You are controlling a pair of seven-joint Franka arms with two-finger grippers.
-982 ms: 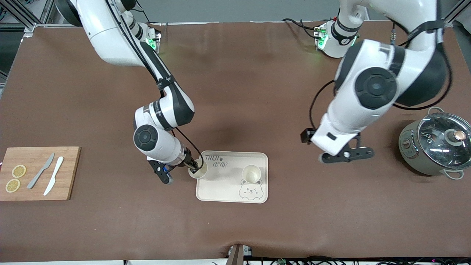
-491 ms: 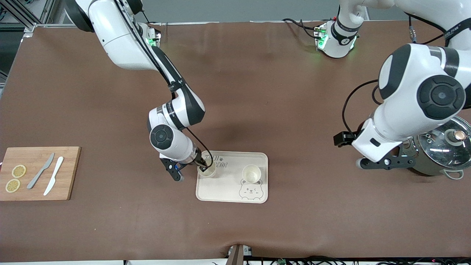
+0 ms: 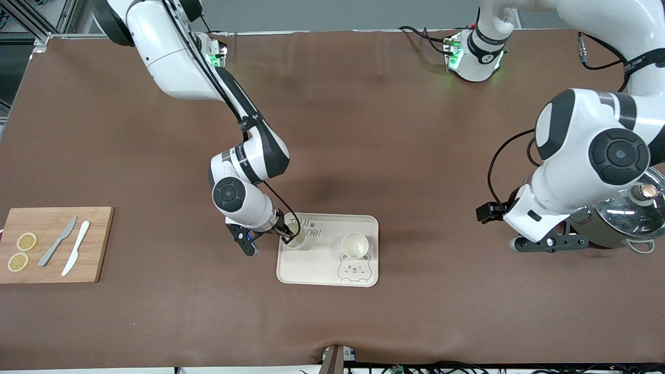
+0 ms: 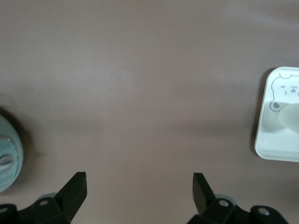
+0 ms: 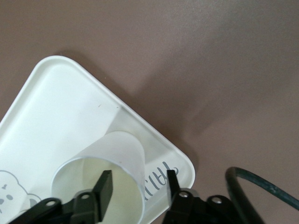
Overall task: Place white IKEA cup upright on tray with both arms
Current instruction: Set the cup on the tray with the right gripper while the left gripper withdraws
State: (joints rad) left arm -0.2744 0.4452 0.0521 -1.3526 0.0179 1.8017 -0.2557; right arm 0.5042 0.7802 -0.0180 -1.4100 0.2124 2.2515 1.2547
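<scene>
Two upright cups (image 3: 355, 244) stand on the tray (image 3: 322, 270).

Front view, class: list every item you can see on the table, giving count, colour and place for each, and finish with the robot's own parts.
Tray: one, cream, bear drawing, mid-table, toward the front camera.
Cups: two, white, upright on the tray; one at the right arm's end, one by the bear.
Cutting board: one, wooden, at the right arm's end of the table.
Knives: two on the board, one grey, one white.
Lemon slices: two, yellow, on the board.
Pot: one, grey-green, glass lid, at the left arm's end.
Right gripper: black, one finger inside and one outside the cup's rim.
Left gripper: black, open, over bare table beside the pot.
</scene>
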